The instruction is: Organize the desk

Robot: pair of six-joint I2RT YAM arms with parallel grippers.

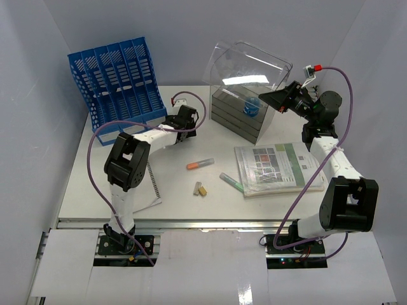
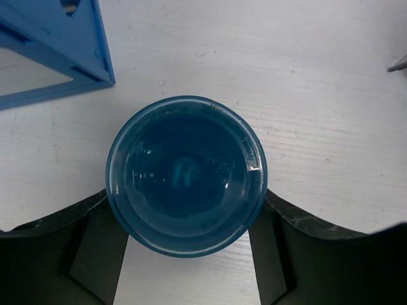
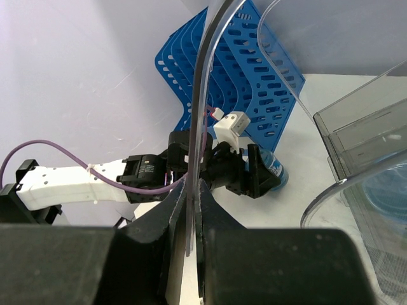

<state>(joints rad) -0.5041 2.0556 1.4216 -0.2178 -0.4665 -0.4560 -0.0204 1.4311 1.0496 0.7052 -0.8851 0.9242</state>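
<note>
Clasping jar (image 2: 184,175) on desk (image 2: 318,95): left pincer (image 2: 186,203).

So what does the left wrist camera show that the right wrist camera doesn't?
Only the left wrist: the inside of the round blue plastic cup, seen straight down between the fingers of the left gripper. Only the right wrist: the right gripper pinching the edge of the raised clear plastic lid, the white left arm with its purple cable, and the grey drawer box. Both: the cup, the left gripper, the blue slotted file rack and the white desk.
</note>
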